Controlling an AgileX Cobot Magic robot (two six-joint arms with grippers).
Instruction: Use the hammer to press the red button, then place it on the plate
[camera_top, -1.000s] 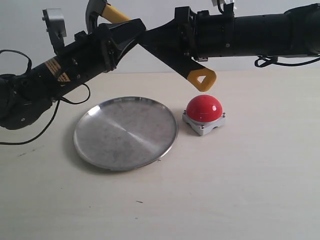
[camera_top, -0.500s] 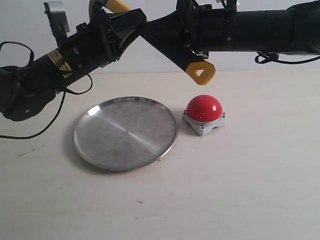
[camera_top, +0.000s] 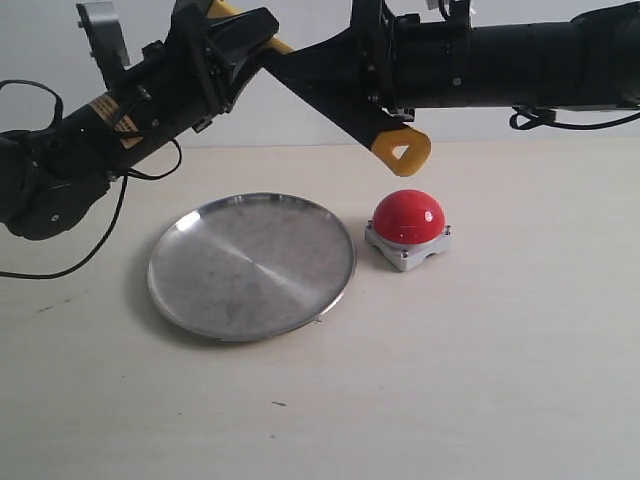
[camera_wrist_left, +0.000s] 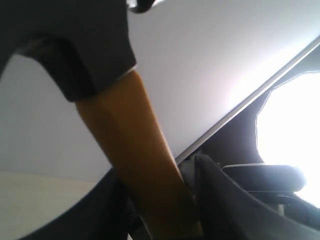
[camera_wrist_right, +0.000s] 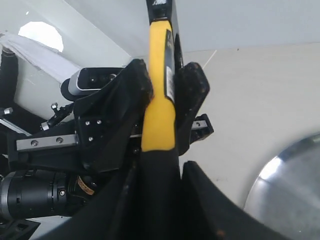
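The hammer (camera_top: 403, 150) hangs slanted in the air, its yellow looped end a little above the red button (camera_top: 408, 217) and not touching it. My left gripper (camera_top: 240, 40) is shut on the yellow part of the handle (camera_wrist_left: 135, 150), just below the dark head (camera_wrist_left: 75, 45). My right gripper (camera_top: 335, 80) is shut on the black part of the handle (camera_wrist_right: 159, 195). In the right wrist view the left gripper's fingers (camera_wrist_right: 192, 90) flank the yellow shaft (camera_wrist_right: 159, 100). The silver plate (camera_top: 250, 265) lies on the table left of the button, with nothing on it.
Both arms cross above the back of the pale table (camera_top: 480, 380). A black cable (camera_top: 60, 270) trails from the left arm at the left edge. The plate's rim (camera_wrist_right: 290, 185) shows in the right wrist view.
Both grippers and the hammer have risen together, and the looped end now hangs higher above the button. Plate and button have not moved.
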